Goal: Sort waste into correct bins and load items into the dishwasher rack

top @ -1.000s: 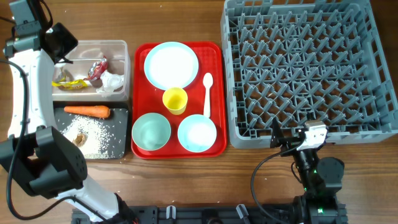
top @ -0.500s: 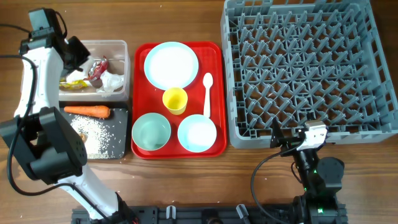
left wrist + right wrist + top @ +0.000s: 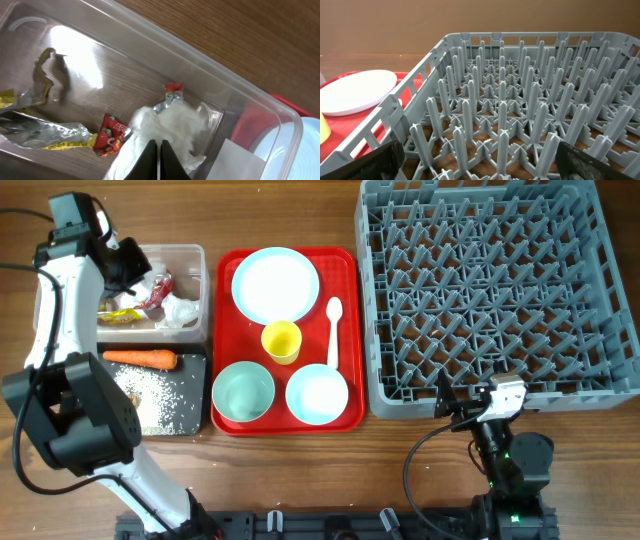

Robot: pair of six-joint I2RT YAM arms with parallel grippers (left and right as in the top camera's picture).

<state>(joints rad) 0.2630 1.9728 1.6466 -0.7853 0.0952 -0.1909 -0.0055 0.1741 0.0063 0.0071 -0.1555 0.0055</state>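
Observation:
My left gripper (image 3: 125, 265) hangs over the clear plastic tub (image 3: 192, 252); in the left wrist view its jaws (image 3: 159, 159) are shut, just above the white tissue (image 3: 172, 125). Red-white wrappers (image 3: 107, 139) and a yellow scrap (image 3: 60, 145) lie beside the tissue in the tub. The black tray (image 3: 197, 395) holds the carrot (image 3: 140, 359), rice (image 3: 158, 392) and a brown lump (image 3: 128, 403). The plate (image 3: 275, 285), yellow cup (image 3: 281, 341), spoon (image 3: 333, 330) and two bowls (image 3: 243, 392) (image 3: 317, 394) sit on the red tray. My right gripper (image 3: 480, 165) is open and empty at the grey rack's (image 3: 495, 290) near edge.
The flat red serving tray (image 3: 350, 270) lies between the bins and the rack. The tub's clear wall (image 3: 210, 70) rings my left jaws. The rack's upright pegs (image 3: 502, 100) fill the right wrist view, with the plate (image 3: 357, 92) to their left.
My left gripper has moved right and a little nearer, from the tub's far-left edge to over its contents. The right arm has not moved.

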